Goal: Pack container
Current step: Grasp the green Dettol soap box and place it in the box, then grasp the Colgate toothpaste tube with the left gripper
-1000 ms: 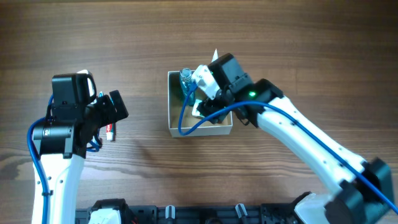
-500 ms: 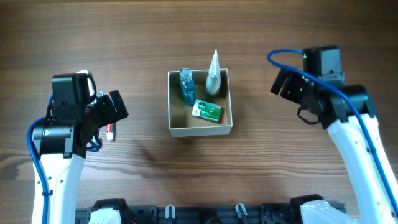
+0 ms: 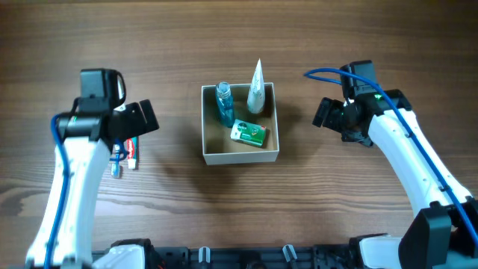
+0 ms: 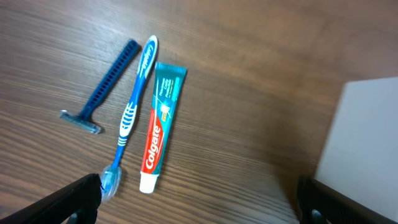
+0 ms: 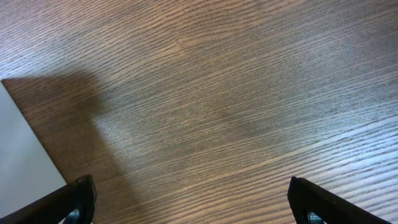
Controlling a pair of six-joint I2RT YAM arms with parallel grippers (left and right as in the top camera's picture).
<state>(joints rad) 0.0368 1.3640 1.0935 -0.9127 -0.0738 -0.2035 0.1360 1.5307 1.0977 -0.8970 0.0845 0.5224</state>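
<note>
The container [image 3: 205,123], a white-walled box with a tan inside, sits mid-table. It holds a blue bottle [image 3: 224,104], a white tube [image 3: 256,88] leaning over the far rim and a green packet [image 3: 249,133]. Its white wall shows in the left wrist view [image 4: 367,134] and the right wrist view [image 5: 22,155]. A toothpaste tube [image 4: 160,124], a blue toothbrush [image 4: 132,112] and a blue razor [image 4: 102,87] lie on the table left of it. My left gripper [image 4: 198,199] is open and empty above them. My right gripper [image 5: 193,199] is open and empty over bare wood right of the container.
The wooden table [image 3: 239,37] surrounds the container. In the overhead view the toothpaste tube [image 3: 133,152] and the toothbrush [image 3: 116,161] peek out beside the left arm [image 3: 75,187]. The right arm [image 3: 411,172] reaches in from the lower right.
My right gripper drew back from the container, leaving the green packet inside, and now sits to its right. My left arm shifted slightly right and forward over the toiletries.
</note>
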